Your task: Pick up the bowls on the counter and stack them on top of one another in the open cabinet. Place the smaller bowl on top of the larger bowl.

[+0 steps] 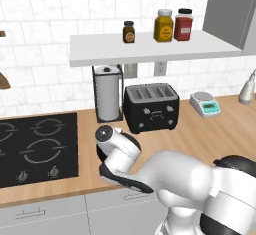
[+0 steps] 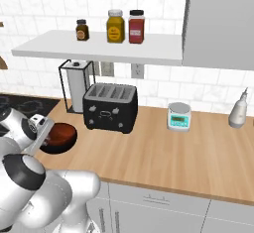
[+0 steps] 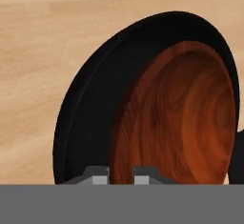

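Observation:
The smaller reddish-brown bowl [image 3: 186, 118] lies nested inside the larger glossy black bowl [image 3: 90, 118]. Both rest on the wood-grain counter [image 2: 173, 152], left of the toaster, where the smaller bowl [image 2: 59, 134] shows inside the larger bowl's black rim [image 2: 69, 142]. My gripper [image 3: 120, 176] is down at the near edge of the pair, tips close together on either side of the brown bowl's rim. From the right base view my gripper [image 2: 45, 137] sits at the bowls' left edge, fingers hidden. The open cabinet, a white shelf board [image 1: 150, 53], hangs above.
A black toaster [image 1: 151, 108] and a paper-towel holder [image 1: 108, 99] stand behind the bowls, under the shelf. Three jars [image 1: 163, 25] take up the shelf's middle and right. The stove top [image 1: 35, 149] lies left; a scale [image 1: 205, 104] and bottle [image 2: 239, 109] stand right.

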